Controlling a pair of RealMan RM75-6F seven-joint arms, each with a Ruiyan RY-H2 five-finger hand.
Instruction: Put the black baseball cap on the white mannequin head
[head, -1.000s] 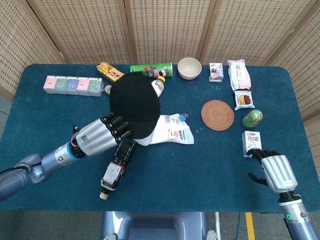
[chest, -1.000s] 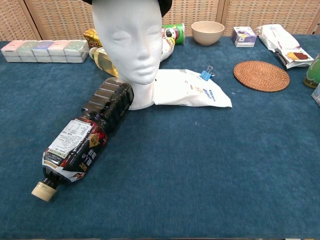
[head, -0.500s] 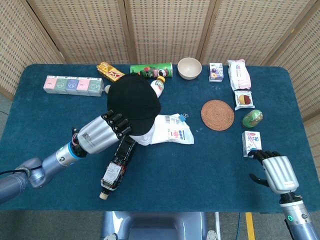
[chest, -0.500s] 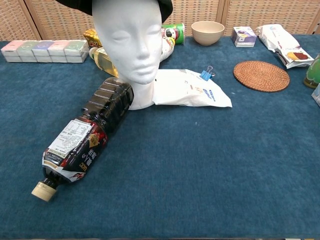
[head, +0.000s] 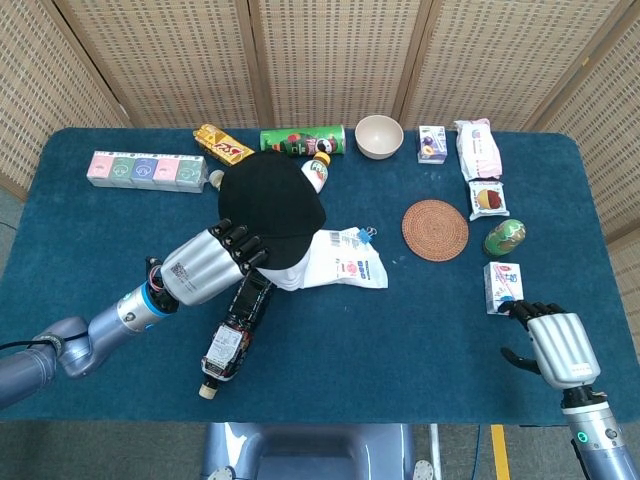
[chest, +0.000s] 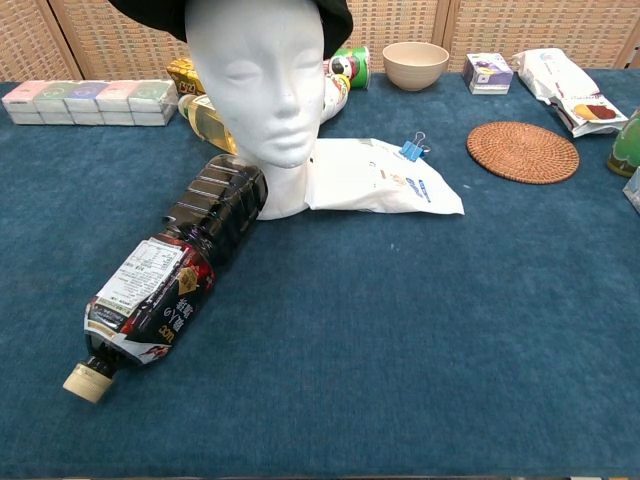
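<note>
Head and chest views. The black baseball cap (head: 270, 205) sits over the crown of the white mannequin head (chest: 262, 80), which stands on the blue worktop (chest: 400, 330); in the chest view only the cap's lower edge shows, at both sides of the head, the forehead bare. The left hand (head: 210, 265) holds the cap at its near rim, fingers curled onto the brim side. The right hand (head: 558, 345) hangs at the near right corner, holding nothing, fingers loosely bent.

Handling, as judged: the cap is light and its cloth crown soft and collapsible, while the brim is stiff (the better place to take hold, since it steers the whole cap without crushing it). The mannequin head looks light and smooth, likely foam, so a hard downward tug could tip or slide it. A dark bottle (chest: 160, 290) lies against its base, with a white pouch (chest: 380, 178) just beside.
</note>
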